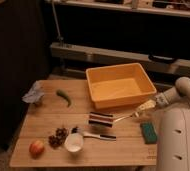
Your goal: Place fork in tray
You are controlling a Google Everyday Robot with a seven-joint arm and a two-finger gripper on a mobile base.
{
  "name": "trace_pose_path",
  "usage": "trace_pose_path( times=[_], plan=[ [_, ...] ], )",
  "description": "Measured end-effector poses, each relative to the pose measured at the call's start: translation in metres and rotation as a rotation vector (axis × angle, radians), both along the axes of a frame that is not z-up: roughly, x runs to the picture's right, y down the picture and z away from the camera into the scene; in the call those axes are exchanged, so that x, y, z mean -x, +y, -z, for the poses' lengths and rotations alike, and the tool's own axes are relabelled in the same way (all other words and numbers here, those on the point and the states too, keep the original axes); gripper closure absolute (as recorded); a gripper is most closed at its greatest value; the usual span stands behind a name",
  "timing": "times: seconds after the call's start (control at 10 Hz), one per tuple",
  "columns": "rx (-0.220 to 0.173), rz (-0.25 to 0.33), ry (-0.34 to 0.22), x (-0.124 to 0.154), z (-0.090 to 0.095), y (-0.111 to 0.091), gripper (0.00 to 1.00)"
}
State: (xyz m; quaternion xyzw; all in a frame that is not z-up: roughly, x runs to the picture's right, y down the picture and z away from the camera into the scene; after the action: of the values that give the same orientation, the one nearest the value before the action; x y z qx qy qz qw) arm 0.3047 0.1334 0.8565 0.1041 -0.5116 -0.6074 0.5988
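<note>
The fork (123, 118) is a slim pale metal utensil lying on the wooden table, just in front of the tray's near right corner. One end rests by a dark striped block (101, 119); the other end points at my gripper. The tray (138, 69) is a large orange-yellow bin at the back right of the table, with nothing in it. My gripper (146, 106) comes in from the right, low over the table, right at the fork's right end and just below the tray's front right corner.
A black-handled utensil (97, 135) lies beside a white cup (74, 142). A green sponge (149, 132) sits at the right edge. An apple (36, 148), a dark cluster (58, 137), a green pepper (64, 96) and a bluish crumpled thing (34, 94) are on the left.
</note>
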Motion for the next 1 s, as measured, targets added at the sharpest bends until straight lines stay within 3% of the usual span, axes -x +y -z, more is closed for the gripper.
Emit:
trace_pose_path(
  times=[1.0],
  plan=[
    [0.018,0.004,-0.004,0.0042,-0.0083,0.0006,0.26]
  ],
)
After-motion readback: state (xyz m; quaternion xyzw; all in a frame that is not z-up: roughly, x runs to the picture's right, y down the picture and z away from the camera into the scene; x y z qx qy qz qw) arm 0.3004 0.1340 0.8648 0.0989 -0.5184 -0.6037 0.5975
